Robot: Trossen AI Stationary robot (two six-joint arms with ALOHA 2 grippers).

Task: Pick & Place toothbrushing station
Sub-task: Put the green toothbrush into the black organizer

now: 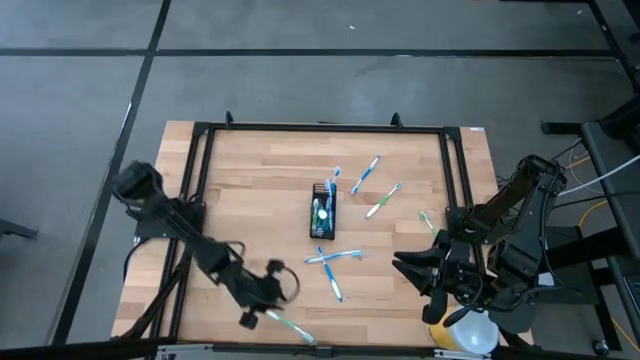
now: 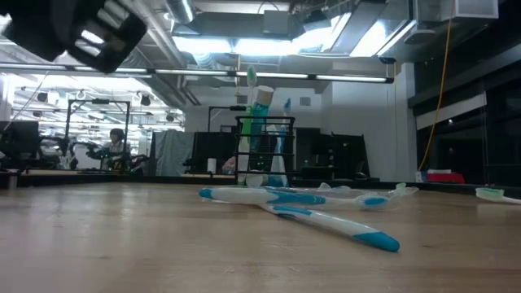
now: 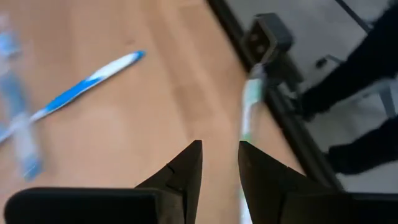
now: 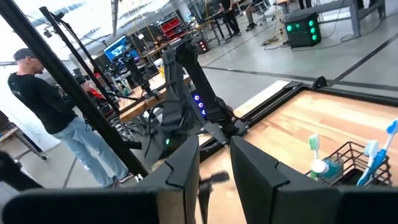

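**— Left tool first: how wide, and holding what?**

— My left gripper (image 1: 258,312) is low over the table's front edge, left of centre. Its fingers (image 3: 186,174) stand narrowly apart with bare wood in the gap. A green-white toothbrush (image 3: 250,109) runs right alongside one finger. I cannot tell whether it is touching, and I am not gripping it.

**— And the right one?**

— My right gripper (image 1: 408,268) hangs near the front right corner, fingers a little apart and holding nothing. The yellow-and-white cup (image 1: 466,332) sits just beside that arm, at the front edge.

**— Where is the holder?**

— The black mesh holder (image 1: 321,210) is in the middle of the table. The low view shows it upright (image 2: 264,155), with brushes and a tube standing out of its top. From above that is a dark rectangle with brushes showing inside. My right wrist view also catches it (image 4: 348,163).

**— Room to move?**

— It is tight on the left. The black frame rail (image 3: 292,127) runs along the edge just beyond the green-white brush's head. Two crossed blue-white toothbrushes (image 1: 333,260) lie between my grippers, towards the front. The wood at the back left corner is bare.
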